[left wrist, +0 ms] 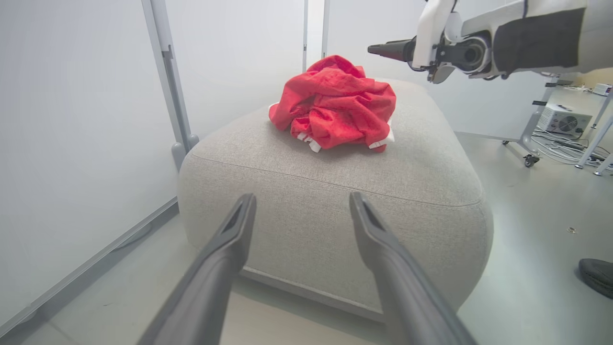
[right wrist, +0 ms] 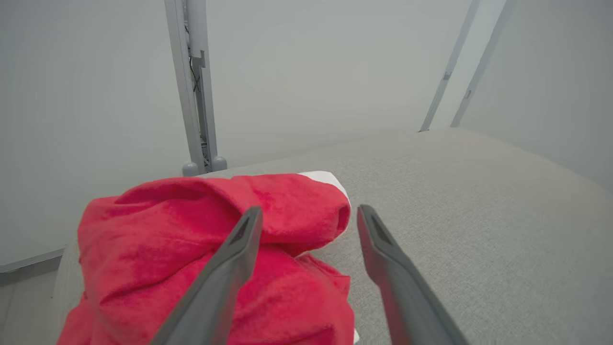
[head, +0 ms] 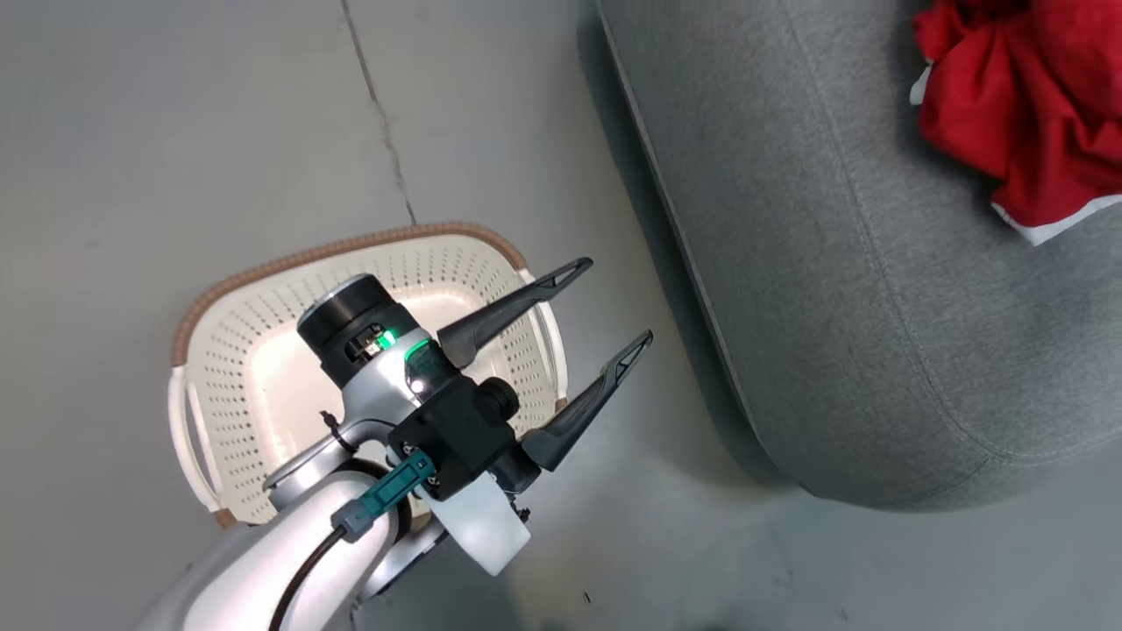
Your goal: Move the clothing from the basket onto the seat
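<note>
The clothing (head: 1026, 105) is a crumpled red heap with white trim lying on top of the grey seat (head: 833, 263). It also shows as the clothing (left wrist: 335, 103) on the seat (left wrist: 431, 167). My right gripper (right wrist: 310, 209) hangs open just above the clothing (right wrist: 167, 239) and the seat (right wrist: 479, 215), with nothing between its fingers. My left gripper (head: 615, 300) is open and empty. It sits over the right rim of the cream basket (head: 263, 368) on the floor. The arm hides part of the basket, whose visible floor is bare. The left gripper (left wrist: 302, 196) points at the seat's side.
Pale partition panels on metal posts (left wrist: 167, 72) stand behind the seat. My right arm (left wrist: 527, 33) reaches in over the seat. A wheeled stand with a fan box and cables (left wrist: 560, 122) is at the far right. A dark object (left wrist: 596, 275) lies on the floor.
</note>
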{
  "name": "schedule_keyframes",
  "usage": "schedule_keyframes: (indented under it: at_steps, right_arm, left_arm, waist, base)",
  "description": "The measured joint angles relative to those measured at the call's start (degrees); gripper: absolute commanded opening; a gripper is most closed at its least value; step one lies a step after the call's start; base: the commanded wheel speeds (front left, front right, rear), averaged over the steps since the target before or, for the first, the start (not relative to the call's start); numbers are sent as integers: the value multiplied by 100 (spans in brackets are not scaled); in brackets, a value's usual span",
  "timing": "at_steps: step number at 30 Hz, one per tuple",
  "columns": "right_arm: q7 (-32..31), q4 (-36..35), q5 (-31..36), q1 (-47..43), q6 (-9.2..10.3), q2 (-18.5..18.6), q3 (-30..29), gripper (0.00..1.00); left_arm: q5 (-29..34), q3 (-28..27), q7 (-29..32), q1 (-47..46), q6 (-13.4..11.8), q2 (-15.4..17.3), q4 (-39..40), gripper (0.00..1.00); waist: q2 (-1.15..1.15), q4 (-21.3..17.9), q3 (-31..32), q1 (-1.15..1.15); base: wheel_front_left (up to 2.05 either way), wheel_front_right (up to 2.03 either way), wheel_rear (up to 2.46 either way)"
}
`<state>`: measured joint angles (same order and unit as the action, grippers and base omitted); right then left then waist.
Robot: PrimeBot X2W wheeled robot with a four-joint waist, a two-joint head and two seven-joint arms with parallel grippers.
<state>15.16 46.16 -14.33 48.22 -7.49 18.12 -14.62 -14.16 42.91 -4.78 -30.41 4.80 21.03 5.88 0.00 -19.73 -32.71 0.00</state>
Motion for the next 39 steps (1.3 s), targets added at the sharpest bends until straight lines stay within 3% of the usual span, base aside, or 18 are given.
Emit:
schedule_keyframes:
  at_steps: [11,20,30,39]
  right_arm:
    - [1,-1610,-253,-1526,0,-231,89,100]
    - [0,-3003,-26,-2632,0,-905,491,100]
    - [-231,-3843,256,-3481,0,-1382,1054,100]
    - [-419,-4219,406,-4177,0,-1524,1358,100]
  left_arm:
    - [-364,-415,-632,554,-601,-203,-428,100]
    - [-690,-962,-843,1014,-1077,-148,-508,100]
    - [-931,-1468,-946,1550,-1494,-81,-577,100]
    - [-1217,-2043,-996,2264,-1802,-98,-636,100]
  waist:
    - [0,369,996,0]
    - [0,873,1566,0]
    - [0,1290,2059,0]
    - [0,1601,2514,0]
  base:
    - [0,0,0]
    - [0,0,0]
    - [0,0,0]
    - [0,0,0]
